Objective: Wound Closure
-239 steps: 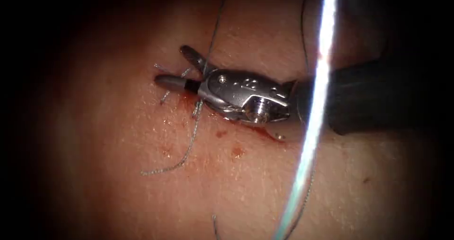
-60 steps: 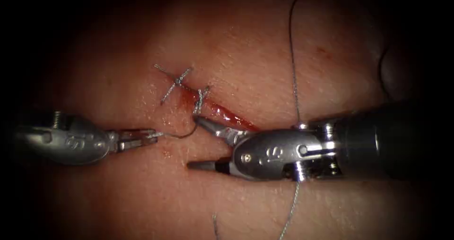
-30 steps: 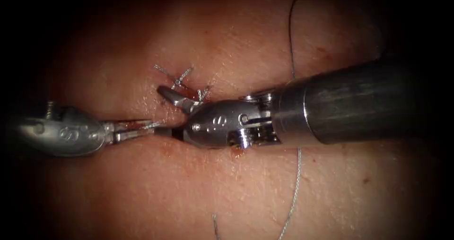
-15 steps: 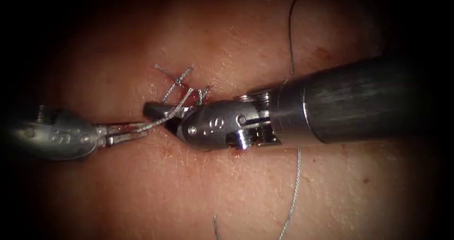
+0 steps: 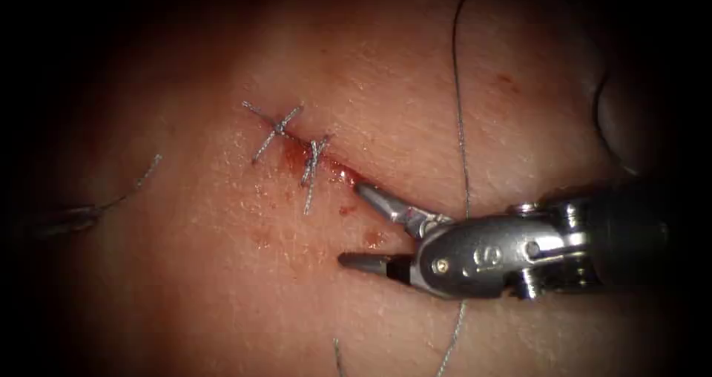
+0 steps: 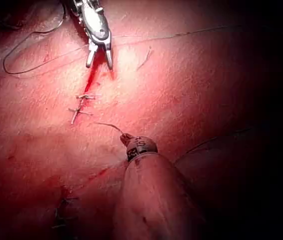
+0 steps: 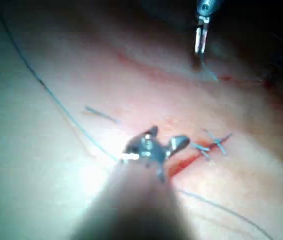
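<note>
Right hand [image 5: 354,225] gapes empty at four o'clock of the cut [image 5: 326,165]; left hand [image 6: 123,137] pinches a limp, slippery-looking thread scrap [image 6: 106,125].

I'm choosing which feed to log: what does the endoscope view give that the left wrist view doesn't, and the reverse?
The endoscope view adds separate spots of red fluid below the cut, and the long thread running top to bottom past the right tool. The left wrist view adds the left tool up close, jaws shut on a cut end of thread, and a wide loop of thread. Both show two tied stitches and the right tool's jaws open, holding nothing. I cannot place the needle.
</note>
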`<state>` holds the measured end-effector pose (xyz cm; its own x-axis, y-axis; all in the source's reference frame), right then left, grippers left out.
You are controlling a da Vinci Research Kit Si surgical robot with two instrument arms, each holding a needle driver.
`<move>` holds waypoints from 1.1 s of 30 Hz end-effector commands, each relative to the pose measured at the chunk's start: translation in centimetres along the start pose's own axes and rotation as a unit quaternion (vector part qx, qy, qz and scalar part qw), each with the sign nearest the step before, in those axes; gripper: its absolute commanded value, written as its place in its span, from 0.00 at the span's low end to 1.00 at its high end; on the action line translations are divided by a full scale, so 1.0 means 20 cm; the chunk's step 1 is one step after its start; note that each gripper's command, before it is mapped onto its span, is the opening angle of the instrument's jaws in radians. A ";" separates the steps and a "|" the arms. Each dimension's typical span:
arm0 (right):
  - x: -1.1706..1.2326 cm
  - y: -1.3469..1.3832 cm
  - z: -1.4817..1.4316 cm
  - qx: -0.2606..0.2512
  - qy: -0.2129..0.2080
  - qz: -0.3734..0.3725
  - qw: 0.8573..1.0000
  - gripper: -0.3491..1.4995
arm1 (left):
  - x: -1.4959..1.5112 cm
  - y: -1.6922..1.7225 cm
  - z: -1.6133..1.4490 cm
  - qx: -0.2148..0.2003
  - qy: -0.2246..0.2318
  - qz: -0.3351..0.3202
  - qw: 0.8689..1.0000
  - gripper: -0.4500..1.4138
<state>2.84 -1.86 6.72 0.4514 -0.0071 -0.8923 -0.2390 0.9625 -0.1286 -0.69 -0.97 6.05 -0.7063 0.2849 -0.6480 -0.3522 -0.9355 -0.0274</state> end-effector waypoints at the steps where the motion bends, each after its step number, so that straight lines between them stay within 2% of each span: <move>1: -0.002 -0.003 -0.002 -0.003 -0.003 0.004 1.000 0.79 | -0.007 0.001 0.005 -0.003 -0.009 0.000 1.000 0.03; 4: -0.003 -0.003 -0.006 -0.010 -0.008 0.006 1.000 0.79 | -0.022 -0.004 0.012 -0.013 -0.011 -0.028 0.999 0.32; 6: -0.004 -0.002 -0.008 -0.011 -0.011 0.008 1.000 0.79 | -0.031 -0.005 0.016 -0.020 -0.002 -0.043 0.999 0.63; 8: -0.003 -0.001 -0.008 -0.013 -0.011 0.010 1.000 0.79 | -0.040 -0.005 0.022 -0.023 0.003 -0.083 0.996 0.86; 11: -0.003 0.000 -0.008 -0.014 -0.011 0.012 1.000 0.79 | -0.044 -0.006 0.026 -0.047 0.015 -0.108 0.993 0.95; 15: -0.002 0.001 -0.010 -0.014 -0.009 0.013 1.000 0.79 | -0.041 -0.013 0.023 -0.076 0.026 -0.148 0.986 0.97; 18: -0.002 0.003 -0.013 -0.014 -0.004 0.015 1.000 0.79 | -0.033 -0.022 0.017 -0.088 0.063 -0.171 0.979 0.96; 24: -0.001 0.009 -0.020 -0.021 -0.001 0.022 1.000 0.79 | -0.012 -0.031 0.007 -0.112 0.164 -0.213 0.957 0.93; 28: 0.000 0.015 -0.027 -0.030 -0.001 0.029 0.999 0.79 | 0.006 -0.029 0.008 -0.110 0.228 -0.224 0.941 0.93; 29: 0.001 0.018 -0.031 -0.030 -0.004 0.033 0.999 0.79 | 0.016 -0.025 0.011 -0.119 0.247 -0.225 0.935 0.93; 33: 0.002 0.026 -0.041 -0.029 -0.005 0.040 0.999 0.80 | 0.035 -0.017 0.020 -0.142 0.261 -0.223 0.929 0.93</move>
<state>1.98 -1.52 6.21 0.4319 0.0714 -0.8991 -0.3291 0.9406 -0.0834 -1.38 -0.32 5.81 -0.1006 0.5883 -0.8024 -0.2984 -0.7872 -0.5397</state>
